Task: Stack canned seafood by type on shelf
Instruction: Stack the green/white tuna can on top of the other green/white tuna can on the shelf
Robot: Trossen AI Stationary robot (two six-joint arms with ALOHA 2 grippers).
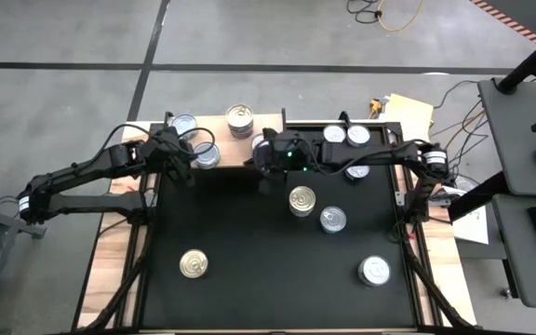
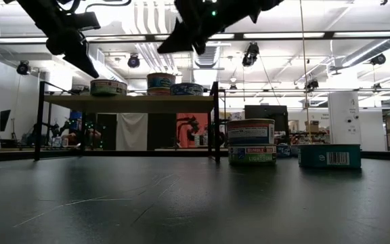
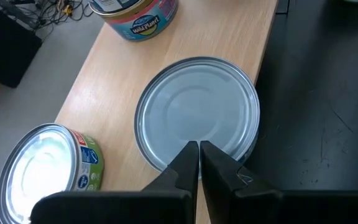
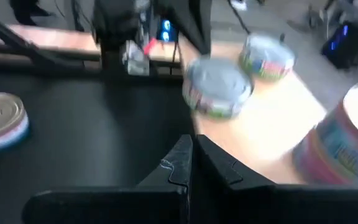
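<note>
From above, you see the wooden shelf [image 1: 249,130] standing along the far edge of the black table [image 1: 259,251], and every position here is given relative to that shelf. Your left gripper [image 1: 182,166] hangs over the shelf's left end, fingers pressed together and empty. Its wrist camera shows the closed fingertips [image 3: 199,163] above the near rim of a silver-topped tin [image 3: 197,112] that sits on the shelf at the edge facing the table. A second silver-topped tin with a green and red label [image 3: 45,168] stands beside it on the shelf, and a tin with a pink and blue label [image 3: 138,15] stands farther along.

Your right gripper [image 1: 264,167] hangs near the shelf's right end, just off its table-side edge, fingers likewise shut on nothing. Its wrist camera shows blurred tins on the wood ahead.

On the shelf's centre, a gold-topped stack [image 1: 239,118] stands taller than its neighbours. One silver-topped tin stands toward the shelf's right end.

Off the shelf, on the table, you find a gold-topped stack of two tins [image 1: 301,200], a silver-topped tin [image 1: 333,220] just beside it, a lone gold-topped tin [image 1: 194,264] toward the near left, and a silver-topped tin [image 1: 374,272] toward the near right.
</note>
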